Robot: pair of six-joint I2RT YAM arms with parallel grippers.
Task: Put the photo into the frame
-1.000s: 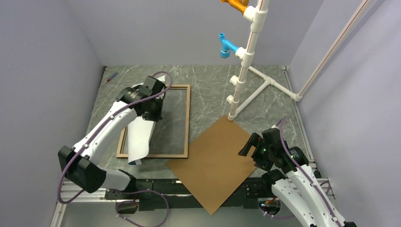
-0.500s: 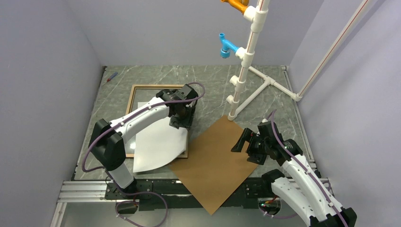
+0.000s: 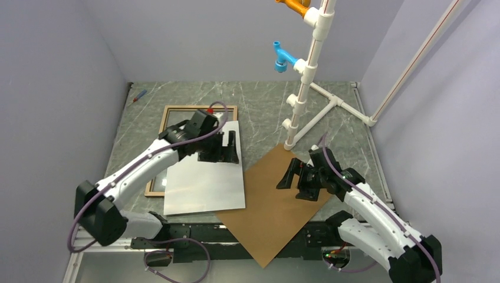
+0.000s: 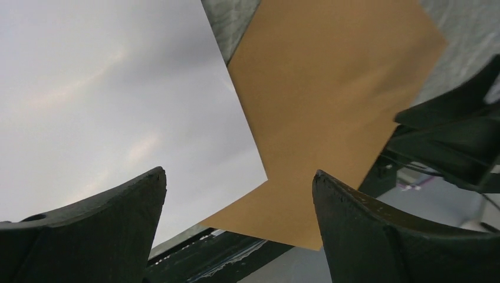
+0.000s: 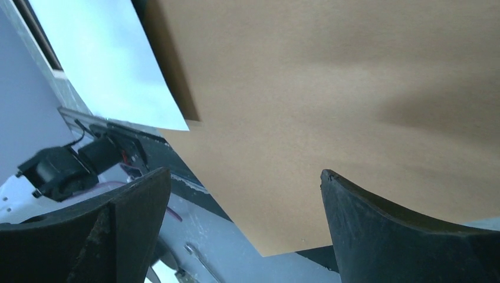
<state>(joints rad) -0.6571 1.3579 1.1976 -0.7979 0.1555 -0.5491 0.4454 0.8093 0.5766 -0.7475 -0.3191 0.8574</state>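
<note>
**Item: the photo** [image 3: 200, 180]. It lies white side up at centre left of the overhead view. It is skewed across the right part of the frame [image 3: 183, 108], and its lower right corner spills onto the brown backing board [image 3: 265, 218]. You should count it as not seated.

**Item: left claw** [image 3: 231, 147]. Its jaws stand wide apart above the photo's upper right edge and hold nothing.

**Item: right claw** [image 3: 287, 175]. Its jaws are also spread and empty, and it hangs over the board at centre right.

**Hazards, as judged:**
- The sheet rides on a rail, so a push meant to square it could buckle it or slide it further off.
- If you move the board, you may drag the photo with it, because the corner rests on top.
- A flat, thin print gives your claw little edge to pinch.

**What each view shows:**
- Only the overhead camera shows the frame as a whole and how far the photo sits askew.
- The left wrist camera shows no frame at all, the right one only a corner of it.
- Both wrist cameras show plainly that the white corner overlaps the board, with a shadow beneath it that suggests the corner is slightly lifted.
- Whether the printed face is undamaged cannot be told from any view.
</note>
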